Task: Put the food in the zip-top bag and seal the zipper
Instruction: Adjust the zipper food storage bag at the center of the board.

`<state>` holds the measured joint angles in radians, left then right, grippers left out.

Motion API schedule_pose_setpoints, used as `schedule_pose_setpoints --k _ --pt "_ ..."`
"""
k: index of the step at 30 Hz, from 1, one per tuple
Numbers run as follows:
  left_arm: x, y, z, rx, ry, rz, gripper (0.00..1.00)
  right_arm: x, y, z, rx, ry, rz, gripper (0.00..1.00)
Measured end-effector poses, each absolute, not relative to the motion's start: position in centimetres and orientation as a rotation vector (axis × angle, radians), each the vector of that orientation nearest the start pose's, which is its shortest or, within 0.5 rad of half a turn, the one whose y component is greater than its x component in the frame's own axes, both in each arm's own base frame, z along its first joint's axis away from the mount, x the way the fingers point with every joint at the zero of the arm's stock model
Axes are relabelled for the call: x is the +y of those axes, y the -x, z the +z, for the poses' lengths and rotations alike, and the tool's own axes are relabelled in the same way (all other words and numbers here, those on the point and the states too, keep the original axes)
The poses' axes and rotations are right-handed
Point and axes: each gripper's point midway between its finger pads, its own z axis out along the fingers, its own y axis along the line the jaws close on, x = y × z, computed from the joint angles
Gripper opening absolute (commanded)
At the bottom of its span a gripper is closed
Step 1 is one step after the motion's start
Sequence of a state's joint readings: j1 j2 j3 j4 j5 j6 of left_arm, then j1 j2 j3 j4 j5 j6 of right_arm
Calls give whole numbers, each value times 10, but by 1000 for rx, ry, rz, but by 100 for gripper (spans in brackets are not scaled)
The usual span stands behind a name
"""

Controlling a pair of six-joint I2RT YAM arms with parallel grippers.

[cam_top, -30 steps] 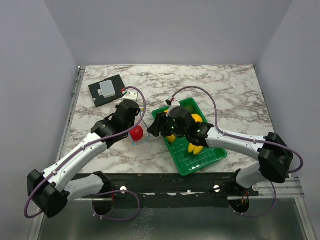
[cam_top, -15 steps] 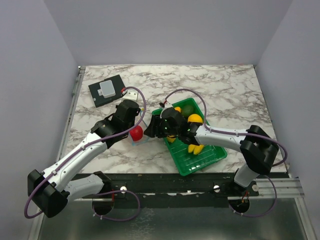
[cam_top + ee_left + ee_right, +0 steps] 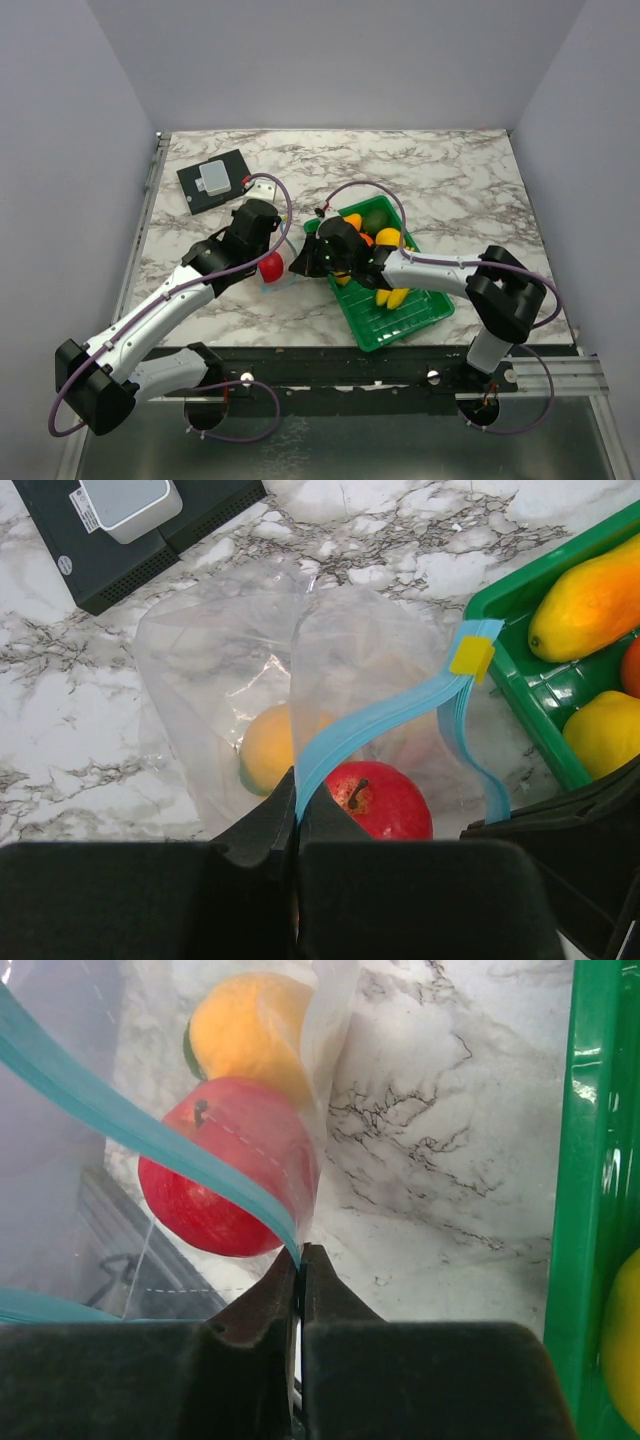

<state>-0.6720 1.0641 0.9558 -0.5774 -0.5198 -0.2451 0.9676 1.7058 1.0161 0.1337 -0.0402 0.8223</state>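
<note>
- Partly done, by my reading: the apple (image 3: 385, 800) and a yellow-orange fruit (image 3: 265, 750) lie inside the bag (image 3: 200, 660), just ahead of the left hand (image 3: 297, 815).
- Left hand is pinched tight on the zipper (image 3: 380, 720) at the bag's mouth. The right hand (image 3: 300, 1265) nips another stretch of the blue strip, jaws closed on it, so the mouth gapes between them.
- Left to do: the bananas (image 3: 392, 296) and other fruits sit in the tray (image 3: 400, 328), just behind the right hand. The zipper is unsealed, its yellow slider (image 3: 470, 657) at one end.
- Nearby: a black device (image 3: 130, 550) lies on the table (image 3: 60, 730) beyond the bag, apart from the left hand.
- In the way: both hands grip the bag, so neither is free to fetch fruit, and the floppy mouth may sag if one lets go.
</note>
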Motion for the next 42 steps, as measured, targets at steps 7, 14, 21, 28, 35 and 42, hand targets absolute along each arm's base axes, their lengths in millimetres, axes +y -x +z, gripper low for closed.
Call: schedule_pose_setpoints --k 7,14,21,28,35,42 --pt "-122 -280 201 2142 -188 60 0 419 -242 117 2308 203 1052 1" --pt "-116 -272 207 2160 -191 69 0 414 -240 139 2267 249 1054 1" --pt "-112 -265 236 2157 -188 58 0 412 -238 181 2181 307 1091 1" --pt "-104 -254 257 2173 -203 70 1 409 -235 201 2165 397 1052 1" --pt "-100 -246 284 2150 -196 38 1 400 -240 250 2086 473 985 1" --pt "-102 -237 285 2172 -229 3 1 385 -248 296 2007 486 905 1"
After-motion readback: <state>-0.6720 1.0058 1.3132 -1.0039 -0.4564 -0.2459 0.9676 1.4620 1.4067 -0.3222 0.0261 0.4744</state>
